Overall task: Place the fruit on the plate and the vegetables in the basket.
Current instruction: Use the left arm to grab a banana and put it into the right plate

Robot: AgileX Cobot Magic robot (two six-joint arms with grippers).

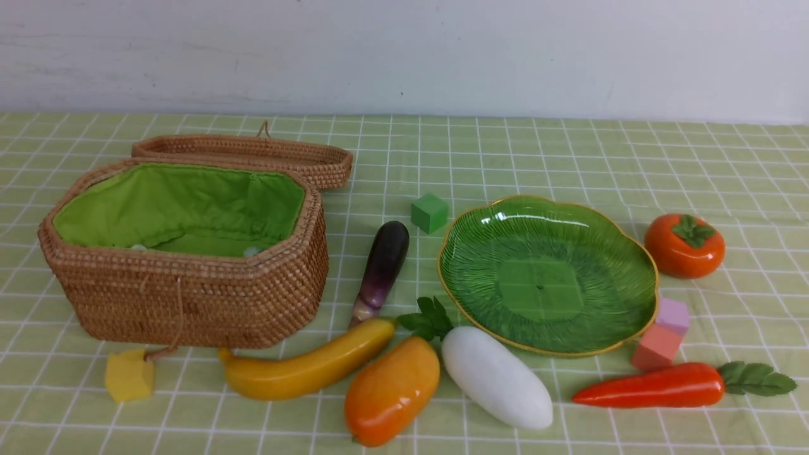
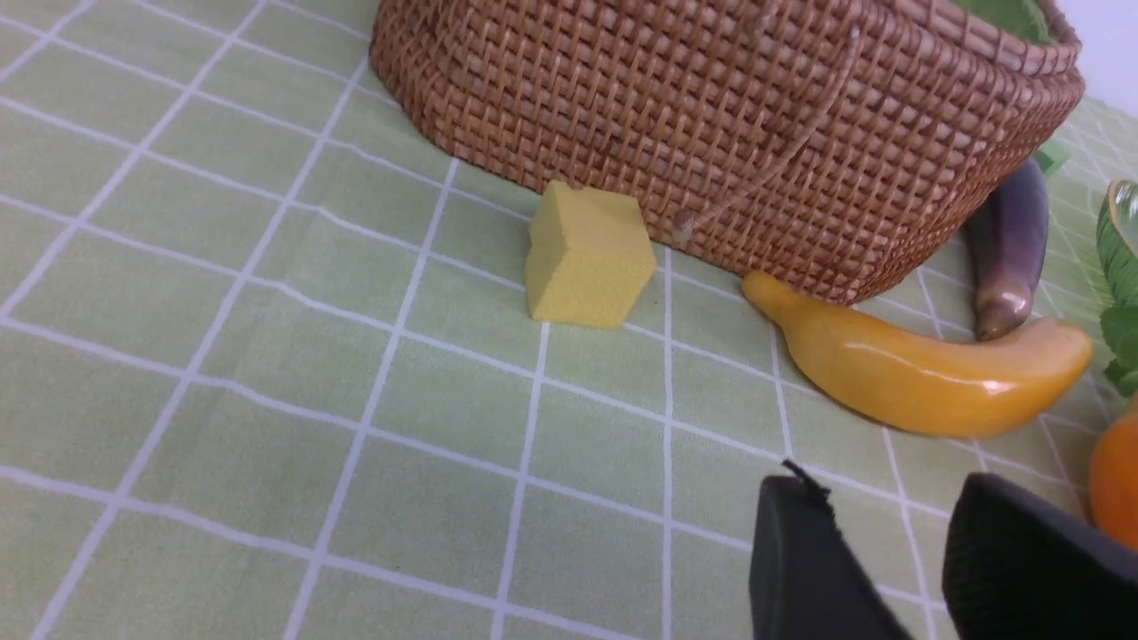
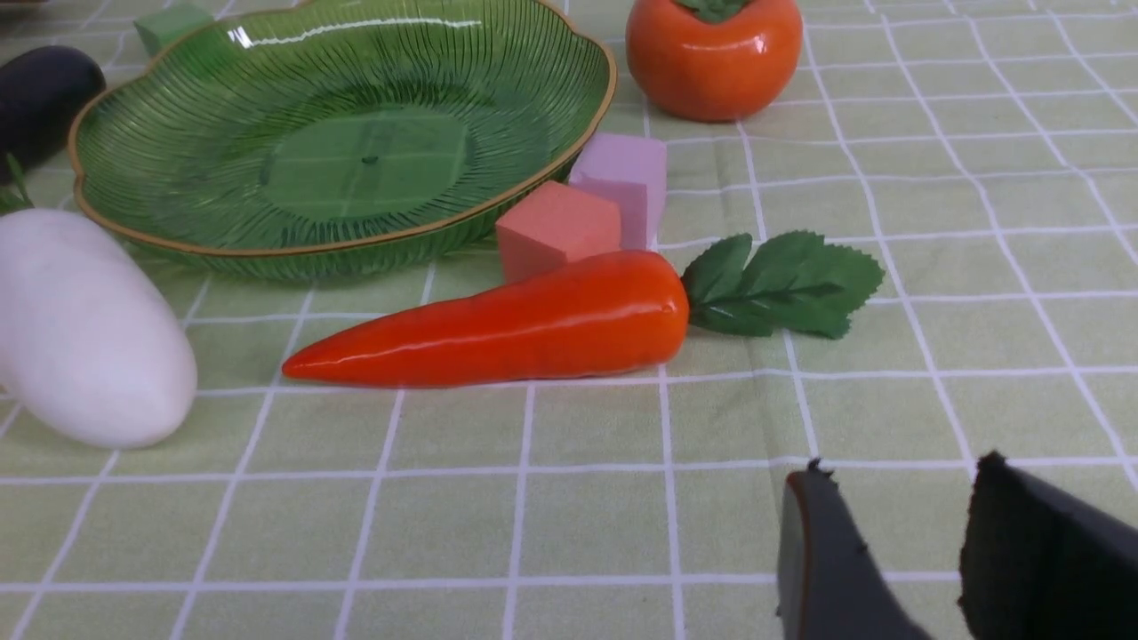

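A counter (image 1: 569, 145) draped in pale green checked cloth carried everything. The largest thing, a brown woven wicker basket (image 1: 189, 303) lined in bright green fabric, stood open on the robot's left, with its matching wicker lid (image 1: 253, 155) lying flat behind it. Right of centre sat the shallow green leaf-veined plate (image 1: 594, 227) with a scalloped gold rim, nothing on it.

Along the near edge lay the glossy toys. A white oblong radish (image 1: 496, 377) with green leaves reached the plate's near rim. A long yellow banana (image 1: 310, 366) lay just in front of the basket, and a red-orange carrot (image 1: 657, 385) with green leaves lay to the right. An orange-yellow oval mango (image 1: 392, 390) lay between the banana and the radish. A dark purple eggplant (image 1: 382, 265) lay between the basket and the plate, and a round orange-red persimmon (image 1: 684, 248) with a green calyx stood beside the plate's right edge.

Four small foam cubes were scattered about: yellow (image 1: 129, 376), green (image 1: 430, 212), lilac (image 1: 673, 315) and salmon (image 1: 656, 347).

The left gripper (image 2: 885, 498) hung above bare cloth, jaws apart and gripping nothing, near the banana, with the basket beyond. The right gripper (image 3: 902, 480), jaws likewise parted and unladen, was near the carrot, with the plate further off.
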